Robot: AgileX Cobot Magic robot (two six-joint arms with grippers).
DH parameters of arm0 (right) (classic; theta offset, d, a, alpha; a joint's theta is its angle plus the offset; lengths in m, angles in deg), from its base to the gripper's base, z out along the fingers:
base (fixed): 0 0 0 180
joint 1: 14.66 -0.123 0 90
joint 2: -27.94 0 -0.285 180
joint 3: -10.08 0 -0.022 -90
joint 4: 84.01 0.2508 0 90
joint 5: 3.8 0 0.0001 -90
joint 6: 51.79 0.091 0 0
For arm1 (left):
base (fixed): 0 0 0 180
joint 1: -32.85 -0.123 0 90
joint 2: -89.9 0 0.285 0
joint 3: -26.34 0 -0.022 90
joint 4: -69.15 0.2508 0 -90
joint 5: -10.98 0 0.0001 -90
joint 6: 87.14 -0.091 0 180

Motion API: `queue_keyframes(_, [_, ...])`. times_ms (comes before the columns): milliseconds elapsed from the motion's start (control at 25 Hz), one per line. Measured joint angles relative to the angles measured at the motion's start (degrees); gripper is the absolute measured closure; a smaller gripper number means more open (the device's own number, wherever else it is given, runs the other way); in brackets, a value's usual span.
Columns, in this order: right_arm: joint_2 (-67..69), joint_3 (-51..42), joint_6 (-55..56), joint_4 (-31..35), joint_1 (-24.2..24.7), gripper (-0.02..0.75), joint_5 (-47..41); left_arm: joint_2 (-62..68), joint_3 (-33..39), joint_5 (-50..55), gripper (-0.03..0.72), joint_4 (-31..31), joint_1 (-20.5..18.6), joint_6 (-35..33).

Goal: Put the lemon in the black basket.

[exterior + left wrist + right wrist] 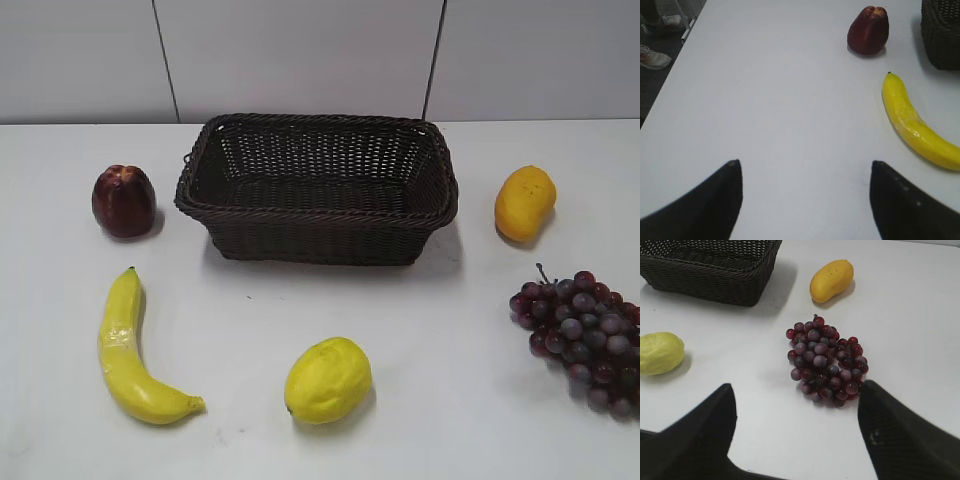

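The lemon (327, 380) is bright yellow and lies on the white table near the front middle; it also shows at the left edge of the right wrist view (659, 353). The black basket (318, 213) stands empty at the back middle, and shows in the right wrist view (710, 277) and at the left wrist view's top right corner (941, 35). My left gripper (802, 167) is open and empty over bare table. My right gripper (796, 390) is open and empty, just in front of the grapes. Neither gripper shows in the exterior view.
A banana (130, 350) lies front left, a dark red apple (124, 201) back left. An orange-yellow mango (524, 203) lies right of the basket. Purple grapes (585, 335) lie at the right edge. The table's left edge (670, 75) drops to the floor.
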Motion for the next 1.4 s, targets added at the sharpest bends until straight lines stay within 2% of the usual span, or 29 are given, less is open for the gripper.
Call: queue_keyframes(1400, [0.0,0.0,0.0,0.0,0.0,0.167,0.0,0.0,0.0,0.0,0.096,0.0,0.0,0.0])
